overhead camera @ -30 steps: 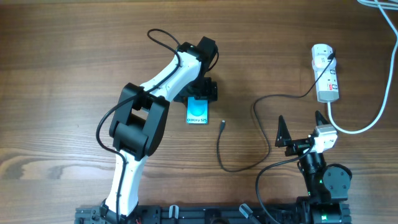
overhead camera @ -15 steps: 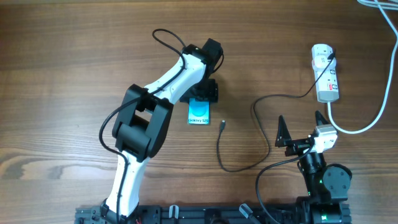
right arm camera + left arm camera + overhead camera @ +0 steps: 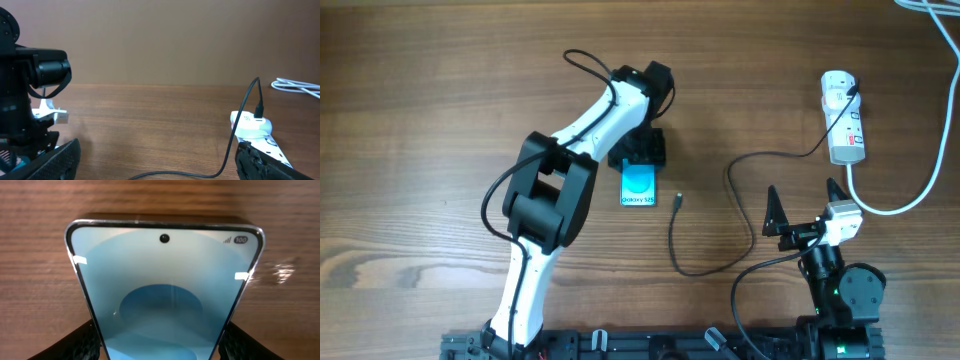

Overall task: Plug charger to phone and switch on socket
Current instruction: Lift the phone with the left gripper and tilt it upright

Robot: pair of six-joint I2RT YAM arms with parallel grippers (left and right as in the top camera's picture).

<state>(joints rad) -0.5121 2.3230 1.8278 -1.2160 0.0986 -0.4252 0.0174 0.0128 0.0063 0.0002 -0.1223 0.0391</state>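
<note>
The phone (image 3: 638,186) is tilted, its far end raised off the table, cyan screen up, white text band at its near end. My left gripper (image 3: 641,158) is over its far end, shut on it. In the left wrist view the phone (image 3: 165,295) fills the frame, and both black fingers (image 3: 75,342) press its long edges. The charger plug tip (image 3: 677,200) lies loose just right of the phone. Its thin black cable (image 3: 740,245) loops to the socket (image 3: 843,128), a white power strip at the far right. My right gripper (image 3: 805,205) is open and empty, over the right side of the table.
The socket's white cord (image 3: 910,205) curves along the right edge. In the right wrist view the socket (image 3: 252,125) sits right of the open fingers (image 3: 50,162), with the black cable (image 3: 244,122) plugged into it and the left arm (image 3: 30,95) at far left.
The left gripper has shifted slightly, and the phone has slid a little toward the table's front edge with it. The right arm and the charger have not moved.
</note>
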